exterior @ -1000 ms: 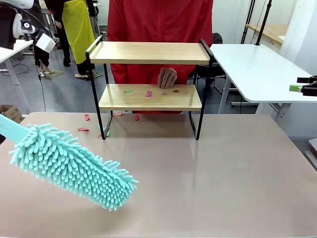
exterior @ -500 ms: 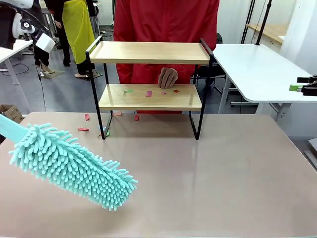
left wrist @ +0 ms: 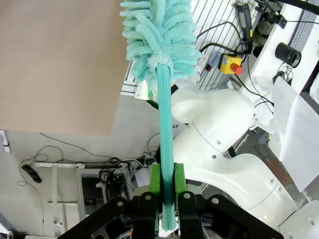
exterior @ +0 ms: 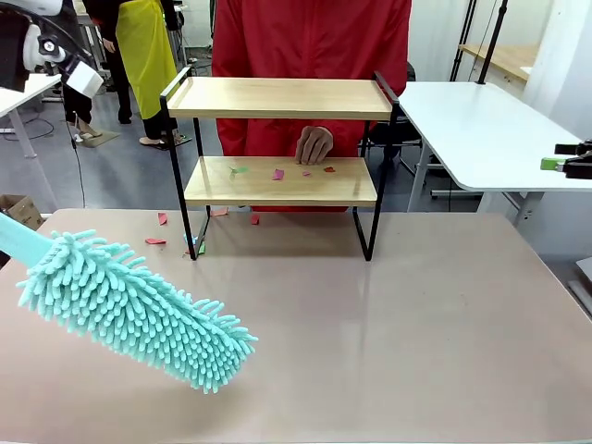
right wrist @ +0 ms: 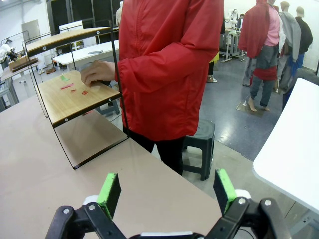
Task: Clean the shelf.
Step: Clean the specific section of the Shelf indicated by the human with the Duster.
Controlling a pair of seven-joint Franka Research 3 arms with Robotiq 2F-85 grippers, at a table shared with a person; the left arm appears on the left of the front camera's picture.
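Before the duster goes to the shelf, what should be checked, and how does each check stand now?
1. Grip: left gripper shut on the duster handle: ok.
2. Position: duster head short of the shelf, over the near-left table; touching it: cannot tell.
3. Target: paper scraps located on the shelf's lower board: ok.
4. Lower board free of the person's hand: not ok, it is at the board's far edge, by the scraps.
5. Other arm: right gripper open, well right of the shelf: ok.
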